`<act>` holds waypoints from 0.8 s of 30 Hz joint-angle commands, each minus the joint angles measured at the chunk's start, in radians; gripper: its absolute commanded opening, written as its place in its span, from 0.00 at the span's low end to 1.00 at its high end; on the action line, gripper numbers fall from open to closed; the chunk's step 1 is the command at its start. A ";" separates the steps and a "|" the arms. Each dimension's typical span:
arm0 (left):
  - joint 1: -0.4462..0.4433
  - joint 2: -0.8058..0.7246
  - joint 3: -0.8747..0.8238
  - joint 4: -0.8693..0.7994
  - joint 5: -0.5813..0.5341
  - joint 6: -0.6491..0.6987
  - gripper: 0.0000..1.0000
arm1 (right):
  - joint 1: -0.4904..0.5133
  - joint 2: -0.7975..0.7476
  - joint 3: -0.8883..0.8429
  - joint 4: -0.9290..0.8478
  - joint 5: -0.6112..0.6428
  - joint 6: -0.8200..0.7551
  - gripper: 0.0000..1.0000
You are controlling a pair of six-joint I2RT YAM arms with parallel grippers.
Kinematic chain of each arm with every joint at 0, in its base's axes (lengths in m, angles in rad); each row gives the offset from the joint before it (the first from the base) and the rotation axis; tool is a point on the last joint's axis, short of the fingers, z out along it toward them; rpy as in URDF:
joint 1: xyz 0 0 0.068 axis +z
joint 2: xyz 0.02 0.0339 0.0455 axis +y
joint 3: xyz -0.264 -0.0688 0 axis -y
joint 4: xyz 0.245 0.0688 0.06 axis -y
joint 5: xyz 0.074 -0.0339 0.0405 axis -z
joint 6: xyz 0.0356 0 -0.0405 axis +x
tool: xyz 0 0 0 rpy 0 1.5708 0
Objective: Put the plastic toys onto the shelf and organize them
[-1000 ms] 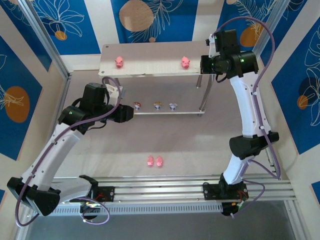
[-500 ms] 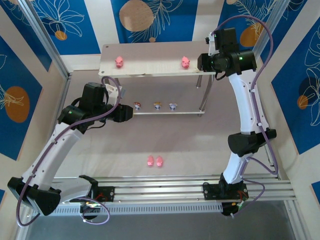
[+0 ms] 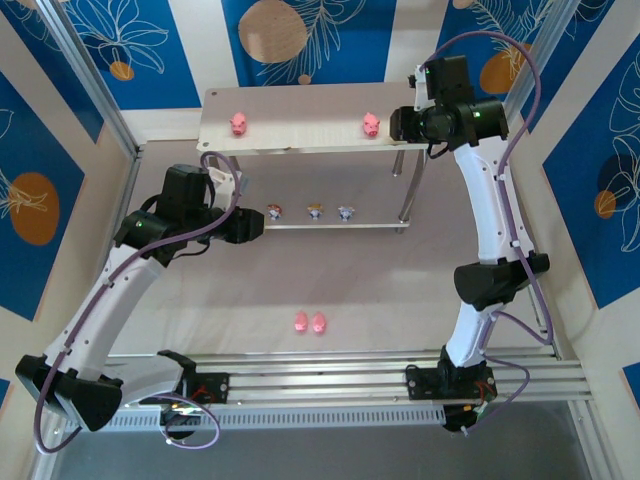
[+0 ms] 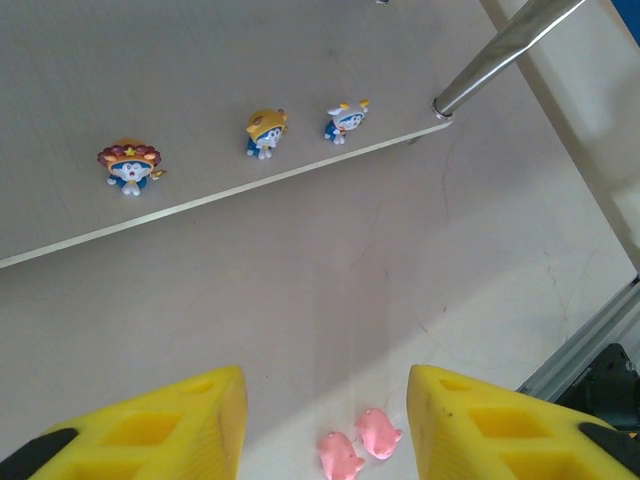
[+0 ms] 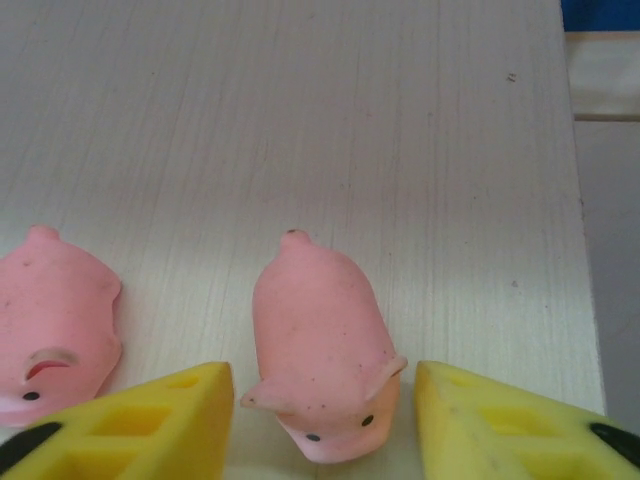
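Shelf (image 3: 300, 105) stock, six of eight placed by my count | top board: pig (image 5: 320, 365) between my right jaws, which stand open around it; second pig (image 5: 55, 325) just beside them; third pig (image 3: 238, 124) well apart | lower board (image 4: 60, 90): three figurines (image 4: 265, 132) ahead of my left jaws, open and empty | outstanding: two pigs (image 4: 378, 433) on counter (image 4: 300, 290) below the left jaws.

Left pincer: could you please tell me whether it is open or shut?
Open: the left pincer has its yellow fingers wide apart, gripping nothing.
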State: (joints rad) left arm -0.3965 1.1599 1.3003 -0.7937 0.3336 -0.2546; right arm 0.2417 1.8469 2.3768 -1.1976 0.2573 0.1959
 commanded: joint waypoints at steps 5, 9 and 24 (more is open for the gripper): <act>0.016 -0.017 -0.012 -0.022 0.016 0.018 0.47 | -0.013 -0.054 -0.048 0.060 -0.067 0.029 0.63; 0.016 -0.034 -0.021 -0.032 0.010 0.024 0.47 | -0.019 -0.101 -0.075 0.088 -0.100 0.045 0.66; -0.217 -0.121 -0.406 0.035 -0.033 -0.133 0.47 | 0.050 -0.500 -0.401 0.228 -0.008 0.074 0.70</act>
State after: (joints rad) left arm -0.5587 1.0664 0.9684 -0.7940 0.3248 -0.3069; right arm 0.2512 1.3914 2.0323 -0.9859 0.2184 0.2569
